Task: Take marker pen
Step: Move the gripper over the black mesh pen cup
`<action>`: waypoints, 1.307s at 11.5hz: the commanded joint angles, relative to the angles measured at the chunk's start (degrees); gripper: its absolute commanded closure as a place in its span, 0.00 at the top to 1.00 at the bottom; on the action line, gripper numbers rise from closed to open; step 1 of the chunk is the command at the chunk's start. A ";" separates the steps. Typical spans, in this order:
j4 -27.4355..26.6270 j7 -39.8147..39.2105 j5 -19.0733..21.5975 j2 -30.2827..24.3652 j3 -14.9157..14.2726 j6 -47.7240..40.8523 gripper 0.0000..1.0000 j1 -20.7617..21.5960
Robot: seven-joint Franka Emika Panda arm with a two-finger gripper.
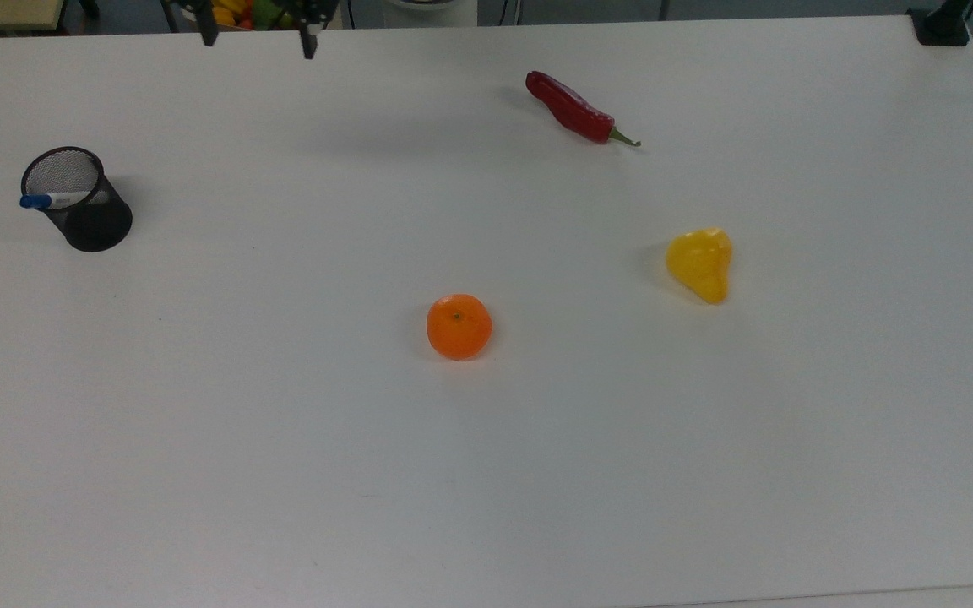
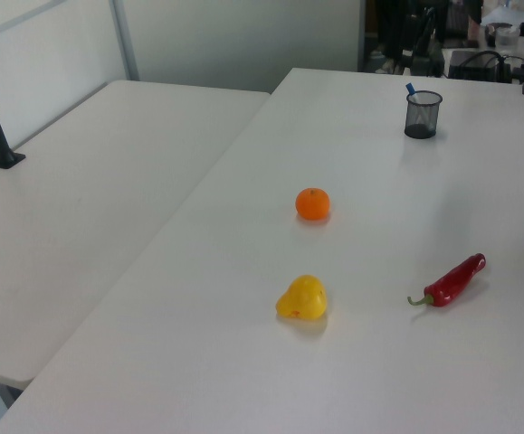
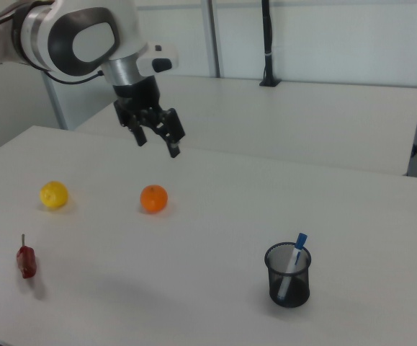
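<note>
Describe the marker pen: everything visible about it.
The marker pen is slim, with a white barrel and blue cap. It stands tilted inside the black mesh pen cup, cap up and jutting past the rim it leans on, near the top view's left edge. Its lower end shows dimly through the mesh. The gripper hangs well away.

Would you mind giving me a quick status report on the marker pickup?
Gripper open, high above table, holding nothing. Marker pen standing in mesh cup, blue cap up, untouched. Nothing around the cup.

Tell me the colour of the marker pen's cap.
Blue. The marker pen stands cap-up in the black mesh cup; the right view shows it best.
</note>
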 commanded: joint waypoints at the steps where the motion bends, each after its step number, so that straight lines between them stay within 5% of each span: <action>1: -0.69 -0.66 -0.90 0.63 -3.46 7.30 1.00 -2.89; 9: -4.36 -9.27 -1.95 7.49 -12.18 26.10 1.00 -5.09; 11: -8.93 -10.94 -1.96 8.89 -12.62 35.14 0.99 -5.97; 15: -9.22 -10.42 -1.87 14.16 -12.54 42.20 0.86 -6.50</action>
